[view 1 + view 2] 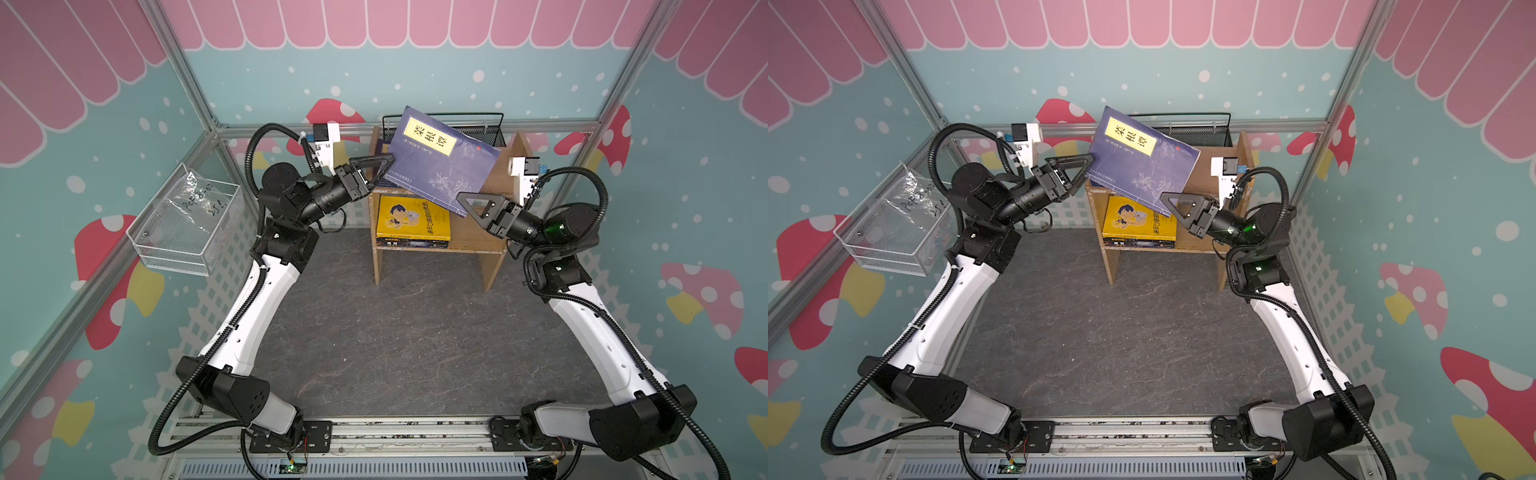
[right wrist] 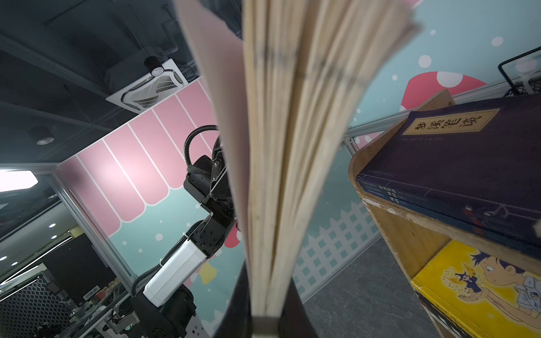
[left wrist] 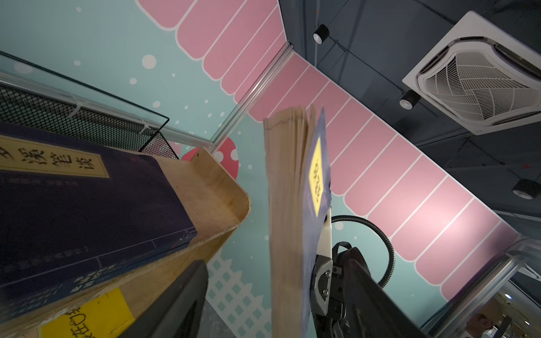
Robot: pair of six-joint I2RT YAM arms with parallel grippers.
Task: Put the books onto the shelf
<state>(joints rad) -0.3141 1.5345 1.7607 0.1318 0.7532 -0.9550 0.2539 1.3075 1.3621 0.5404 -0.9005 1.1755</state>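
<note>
Navy paper fills the upper centre of both top views. The held book [image 1: 440, 162] is tilted, cover up, above the shelf [image 1: 492, 266], and is pinched at its lower corner by the right gripper [image 1: 463, 199]. The left gripper [image 1: 386, 161] is set at the book's left edge; contact cannot be told from here. A yellow book [image 1: 411, 220] is seen on the lower tier.

In the left wrist view, the left fingers [image 3: 181, 298] are shown spread. The held book stands edge-on between them at centre, with a gap visible beside it. A top book [image 3: 87, 210] is seen at left on the upper tier.

In the right wrist view, loose pages are fanned upward from the pressed right fingers [image 2: 237, 307]. The step is judged to be stacking. The held book should be levelled over the top book, lowered flat, and released only once supported. The black basket [image 1: 490, 133] behind should be avoided.
</note>
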